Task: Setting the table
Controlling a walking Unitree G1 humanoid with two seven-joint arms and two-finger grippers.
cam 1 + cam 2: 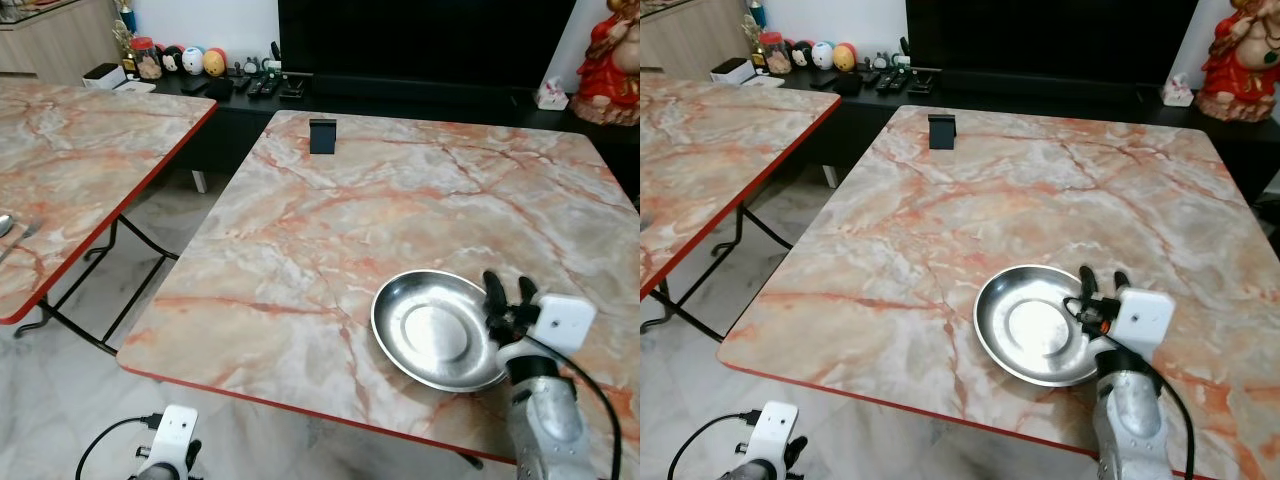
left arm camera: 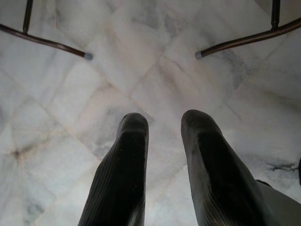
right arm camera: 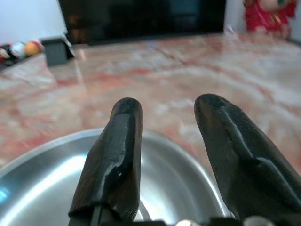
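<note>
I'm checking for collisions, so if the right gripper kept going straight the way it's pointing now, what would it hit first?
The right gripper hangs open over the right rim of the metal plate, pointing across the table. Going straight on, it would likely pass over the plate and bare marble tabletop; height is hard to judge.

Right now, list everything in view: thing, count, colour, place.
Table: one, marble-pattern top with red edge, in front.
Steel plate: one, silver, near right part of that table.
Small black stand: one, black, far edge of that table.
Second table: one, same pattern, to the left.
Floor: pale marble tiles.
Right gripper: black fingers open, at the plate's right rim.
Left gripper: black fingers open, hanging low over the floor.
</note>
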